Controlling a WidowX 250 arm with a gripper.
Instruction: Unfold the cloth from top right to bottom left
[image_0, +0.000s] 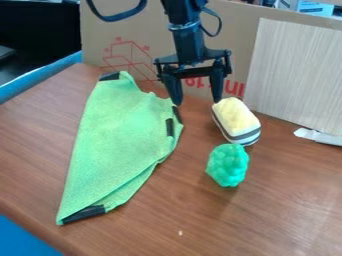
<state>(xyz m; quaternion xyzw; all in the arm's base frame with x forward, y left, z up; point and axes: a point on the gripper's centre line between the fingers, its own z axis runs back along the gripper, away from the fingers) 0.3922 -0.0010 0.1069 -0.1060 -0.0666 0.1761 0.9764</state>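
The black gripper (198, 100) hangs at the upper middle, its two fingers apart with nothing between them. Its left fingertip is close to the right edge of the cloth, while the right one is by the eraser-like block. The green cloth (120, 135) lies folded on the left part of the table, long and roughly triangular, narrowing toward the lower left. Black patches mark its top corner, its right edge and its bottom corner. Layers show along its lower right edge.
Right of the gripper lies a yellow and white block with dark stripes (236, 121). A green bumpy toy (228, 165) sits just below it on the brown table (153, 230). Cardboard (230, 30) and a pale panel (297, 75) stand behind. A white piece (318, 136) lies at the right.
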